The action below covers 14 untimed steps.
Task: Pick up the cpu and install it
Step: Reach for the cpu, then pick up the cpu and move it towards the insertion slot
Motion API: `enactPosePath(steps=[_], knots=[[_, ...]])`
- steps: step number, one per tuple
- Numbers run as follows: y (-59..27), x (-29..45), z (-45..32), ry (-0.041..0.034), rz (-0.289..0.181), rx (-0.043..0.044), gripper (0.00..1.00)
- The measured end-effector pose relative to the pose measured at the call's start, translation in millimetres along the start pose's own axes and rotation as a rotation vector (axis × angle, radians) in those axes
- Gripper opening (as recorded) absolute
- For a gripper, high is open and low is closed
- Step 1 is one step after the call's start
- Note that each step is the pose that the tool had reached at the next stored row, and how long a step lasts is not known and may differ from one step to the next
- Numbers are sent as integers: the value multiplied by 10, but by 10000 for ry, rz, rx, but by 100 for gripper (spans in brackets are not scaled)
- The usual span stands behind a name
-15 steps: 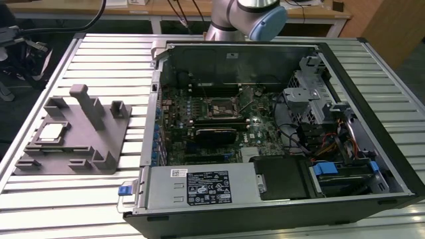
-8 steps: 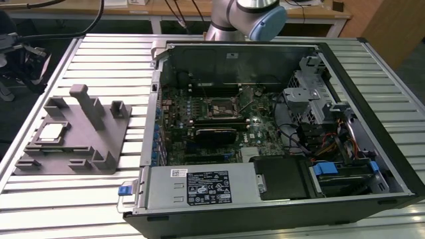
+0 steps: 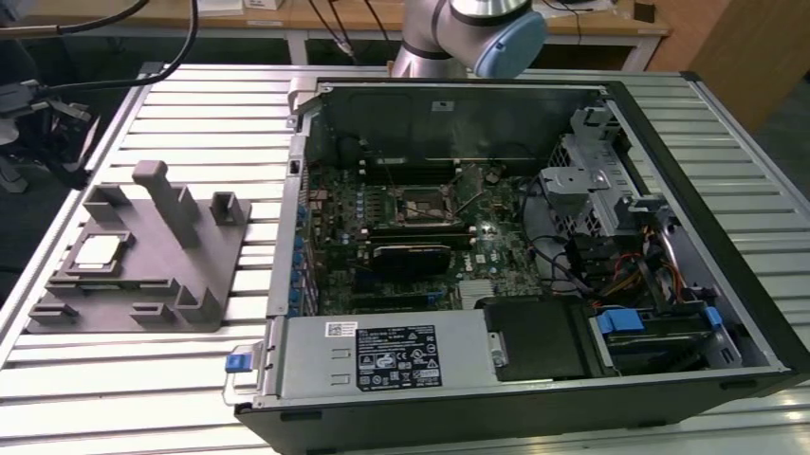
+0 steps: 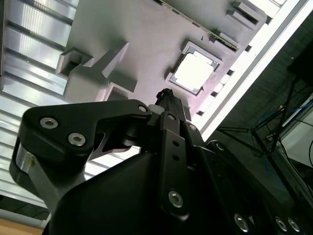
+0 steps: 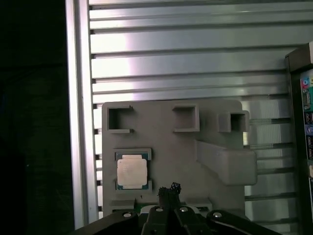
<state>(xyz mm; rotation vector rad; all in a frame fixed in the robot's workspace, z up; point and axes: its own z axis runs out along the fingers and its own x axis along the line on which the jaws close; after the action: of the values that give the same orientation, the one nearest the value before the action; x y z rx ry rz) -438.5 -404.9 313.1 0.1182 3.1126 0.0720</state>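
The cpu (image 3: 99, 250), a small silvery square chip with a pale rim, lies flat in a recess of the grey fixture (image 3: 190, 284) on the slatted table at the exterior view's left. Both wrist views look down on the cpu (image 5: 132, 172) (image 4: 194, 72) in the fixture (image 5: 166, 142) (image 4: 142, 29). My gripper (image 5: 169, 188) (image 4: 166, 94) hangs above the fixture, its black tip just beside the chip and apart from it. The jaws stand shut with nothing between them. The motherboard socket (image 3: 418, 204) sits in the middle of the open computer case.
The open computer case (image 3: 708, 218) fills the exterior view's right, with a power supply (image 3: 379, 355), drive cage (image 3: 595, 180) and cables inside. Upright grey posts (image 3: 158, 194) rise from the fixture. The arm's joint (image 3: 506, 43) shows behind the case. The table edge (image 5: 78, 122) runs beside the fixture.
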Motion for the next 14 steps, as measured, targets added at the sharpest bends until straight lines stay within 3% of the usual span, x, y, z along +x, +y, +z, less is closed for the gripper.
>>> enactPosePath(steps=[9, 14], knots=[[-12, 29, 163, 5, -1, 0, 11], [-13, 32, 182, 6, -1, 2, 11]])
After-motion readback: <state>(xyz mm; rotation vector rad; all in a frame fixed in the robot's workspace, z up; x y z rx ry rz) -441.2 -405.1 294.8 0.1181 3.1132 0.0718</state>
